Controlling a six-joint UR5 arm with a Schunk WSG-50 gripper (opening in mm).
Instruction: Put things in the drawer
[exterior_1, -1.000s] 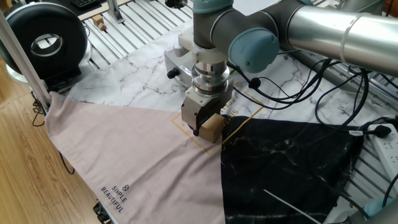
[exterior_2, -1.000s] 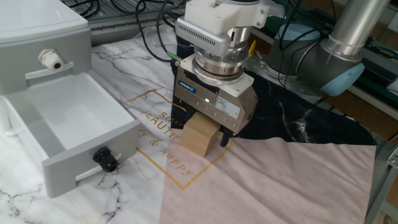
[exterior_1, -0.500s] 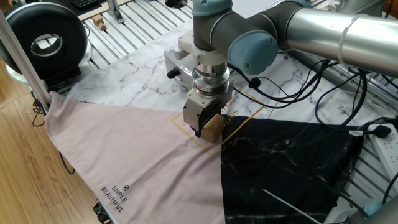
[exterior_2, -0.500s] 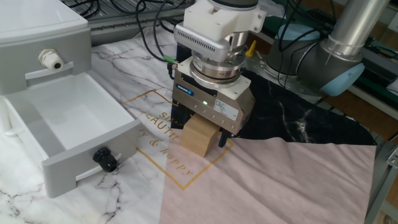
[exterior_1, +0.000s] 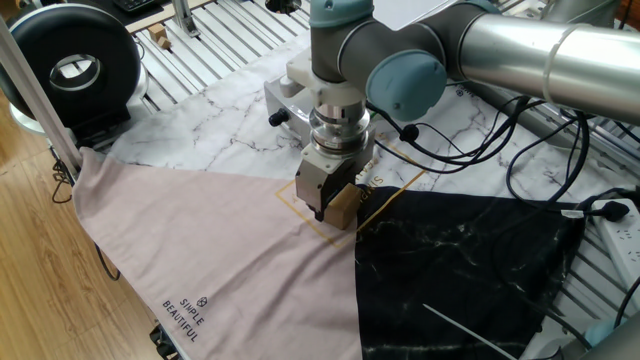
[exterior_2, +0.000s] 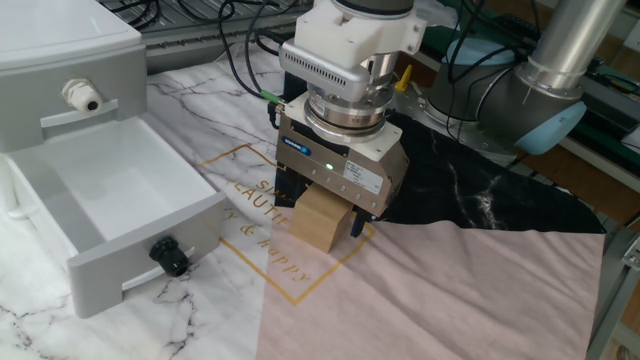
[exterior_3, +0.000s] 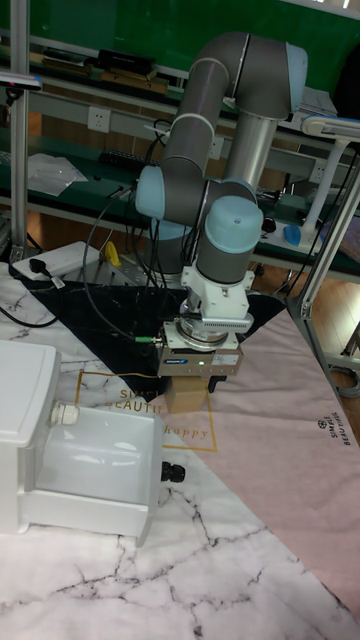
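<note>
The tan-brown cube (exterior_2: 320, 222) sits on the gold-printed cloth, to the right of the drawer, and also shows in the side view (exterior_1: 344, 208) and the tall view (exterior_3: 187, 398). My gripper (exterior_2: 322, 214) stands straight over it, with a black finger pressed to each side, shut on the cube. The cube's base looks level with the cloth. The white drawer (exterior_2: 150, 245) is pulled out of its cabinet (exterior_2: 60, 60), with nothing inside it and its black knob (exterior_2: 168, 257) facing forward. In the side view the arm hides most of the drawer (exterior_1: 285, 95).
A marble, pink and black cloth (exterior_2: 450, 290) covers the table. A round black device (exterior_1: 70, 60) stands at one corner. Cables (exterior_1: 540, 150) and a white power strip (exterior_1: 620, 235) lie behind the arm. A vertical metal post (exterior_3: 18, 120) rises beside the cabinet.
The gripper body has shifted very slightly down and toward the drawer. The cube stays in the same place on the cloth.
</note>
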